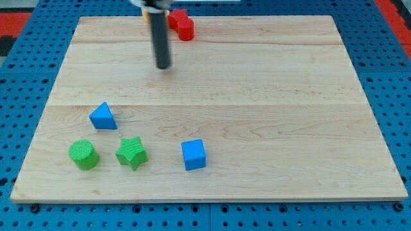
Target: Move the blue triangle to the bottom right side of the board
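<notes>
**No fingers on our arm: our tip stands near the tabletop's top edge, far from the blue triangle**

We carry no fingers, so there is nothing apart, together or clamped to report; our arm ends in a straight dark rod, and my tip (164,66) rests on the tabletop (270,96) close to its top edge, left of the middle. It touches no block.

Just to the view's upper right of the rod lie two touching red blocks, a star and a round one, hard against the top edge; beside them is a yellow block, and we cannot make it out fully, since the rod's upper part covers a piece of it.

The blue triangle (103,117) sits well below the tip, near the tabletop's left edge, in the lower left part of the board. It is well apart from the bottom right corner.

Below the triangle, along the bottom edge, stand three more blocks in a loose row: a green cylinder (83,154) nearest the bottom left corner, a green star (131,153) just beside it on the view's right, and a blue cube (193,154) farther right, apart from the star.
</notes>
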